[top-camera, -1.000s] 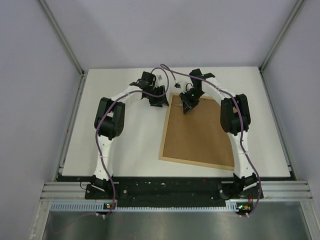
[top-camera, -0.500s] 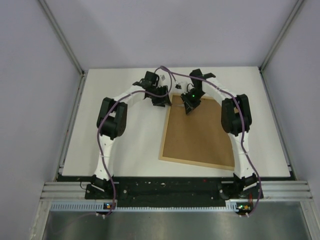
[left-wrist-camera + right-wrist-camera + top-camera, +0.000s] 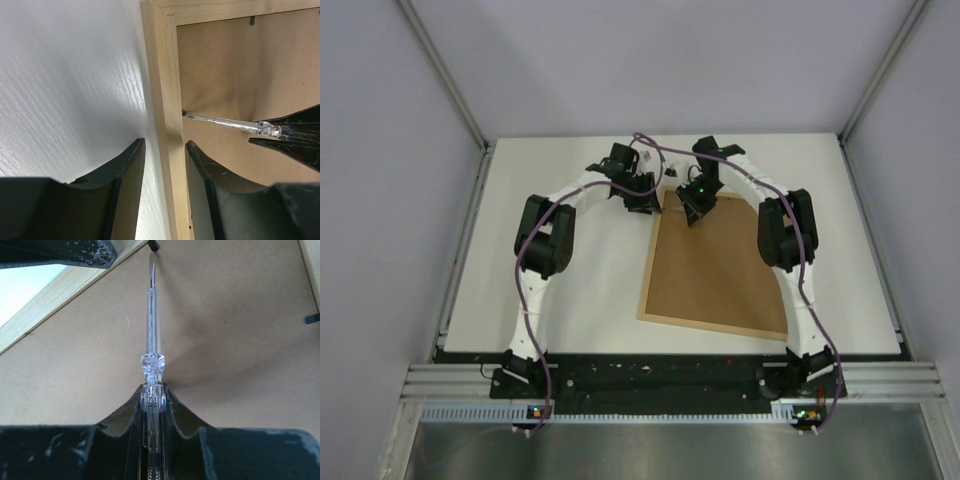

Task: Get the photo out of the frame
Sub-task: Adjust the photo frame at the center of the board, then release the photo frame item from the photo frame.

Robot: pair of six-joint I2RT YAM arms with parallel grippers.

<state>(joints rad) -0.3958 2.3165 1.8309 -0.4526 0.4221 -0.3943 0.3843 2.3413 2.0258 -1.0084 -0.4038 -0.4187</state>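
1. Top view: the frame (image 3: pixel 715 270) lies face down on the table (image 3: pixel 570 280), brown back up, right of centre. Both arms meet at its far-left corner.
   - In the last second the left claw (image 3: pixel 650 200) has shifted slightly right, already at the frame's left edge.
   - The right claw (image 3: pixel 692 210) has edged slightly left.
   - The frame itself has not moved.
   - I read this as the left arm bracing the frame while the right works a fastener, so the job is at an early stage.

2. Left wrist: the left claw (image 3: pixel 165 145) straddles the wooden rail (image 3: pixel 160 75), one finger on each side.
   - It is released, not clenched: a sliver of table shows between the outer finger and the wood.
   - A clear screwdriver (image 3: pixel 225 123) reaches in from the right, its tip at a small tab (image 3: pixel 184 113) on the rail's inner edge.
   - A second tab (image 3: pixel 252 20) sits on the far rail.

3. Right wrist: the right claw (image 3: pixel 151 390) is clenched on the screwdriver (image 3: pixel 151 315).
   - The blade points at the dark tab (image 3: pixel 153 247) by the rail.
   - Another tab (image 3: pixel 312 318) shows at the right edge.

4. Contents: the frame holds its board (image 3: pixel 225 60), seated flush inside the rails with the tabs over it.
   - The photo is not visible in any view. It is presumably under the board, inside the frame.
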